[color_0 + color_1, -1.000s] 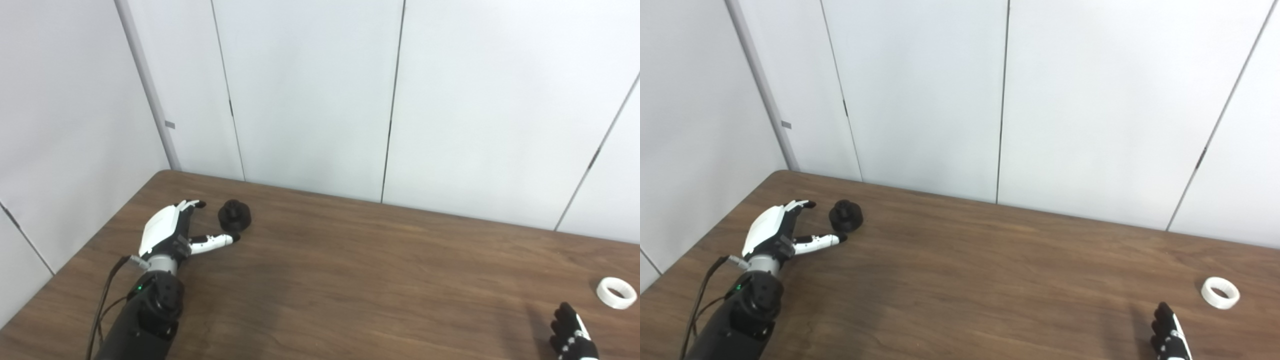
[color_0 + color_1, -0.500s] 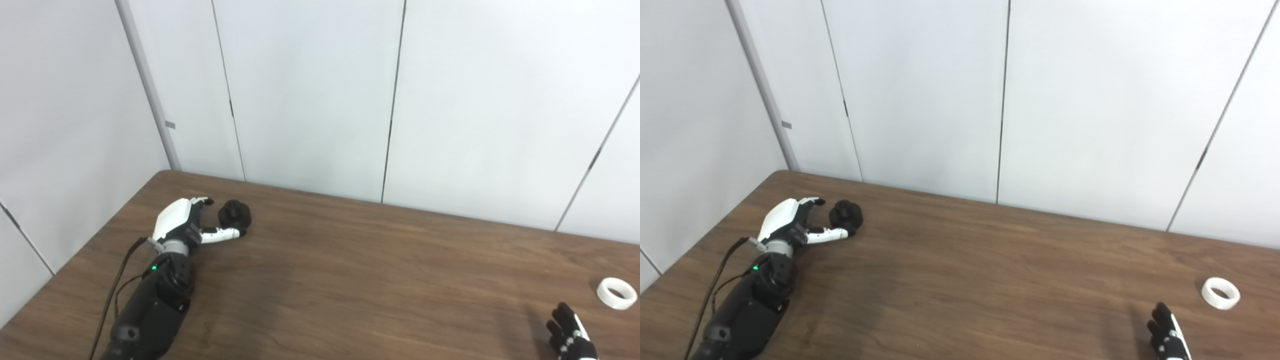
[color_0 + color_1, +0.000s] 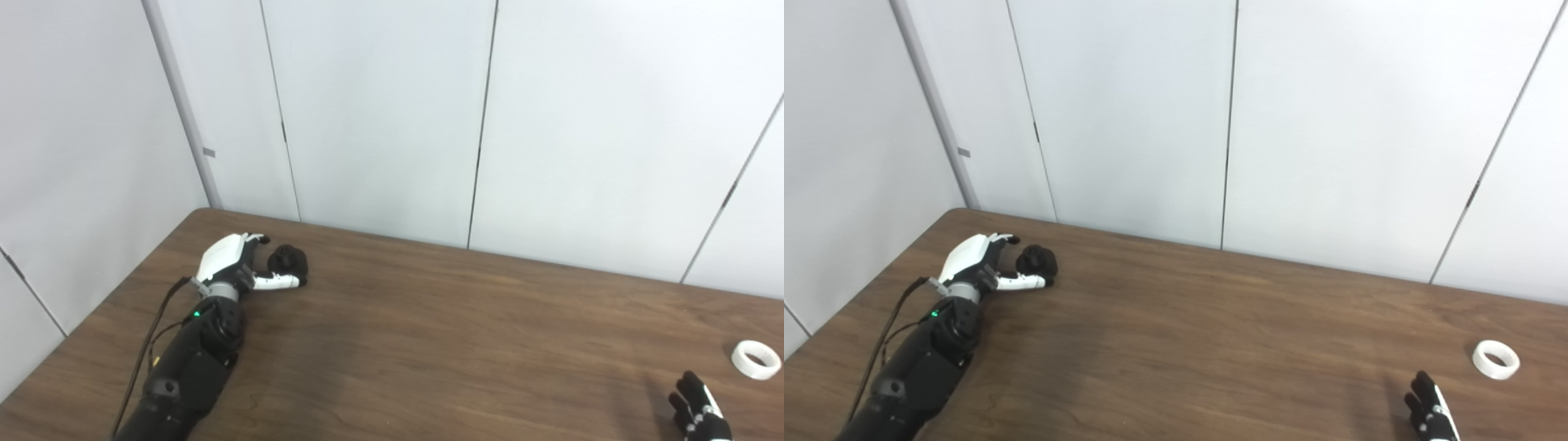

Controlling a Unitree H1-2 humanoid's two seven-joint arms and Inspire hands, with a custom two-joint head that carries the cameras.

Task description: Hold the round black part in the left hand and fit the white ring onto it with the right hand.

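Your left fingers (image 3: 256,239) are reaching past the far-left side of the round black part (image 3: 288,261), spread apart from the thumb (image 3: 278,282), which is lying along the part's near side with its dark tip at the part's near-right edge. You are not clamping yet: fingers and thumb are bracketing the part without closing on it, and whether the thumb is actually touching it is too fine to tell. The left hand (image 3: 229,264) is sitting low over the table (image 3: 429,331), white back plate turned up and to the left, its black forearm running back toward the bottom-left corner with a green light glowing near the wrist and a cable trailing along its left side. The black part is resting on the wood near the table's far-left corner, upright, a narrower knob on top of a wider base. On your other side, only the dark fingertips (image 3: 1421,392) of the right hand (image 3: 1430,411) are showing at the bottom edge, pointing up and slightly splayed, holding nothing. The white ring (image 3: 1494,359) is lying flat on the table just beyond and to the right of that hand, apart from it, and well away from the black part across the width of the table. Pale wall panels are standing behind the far edge.
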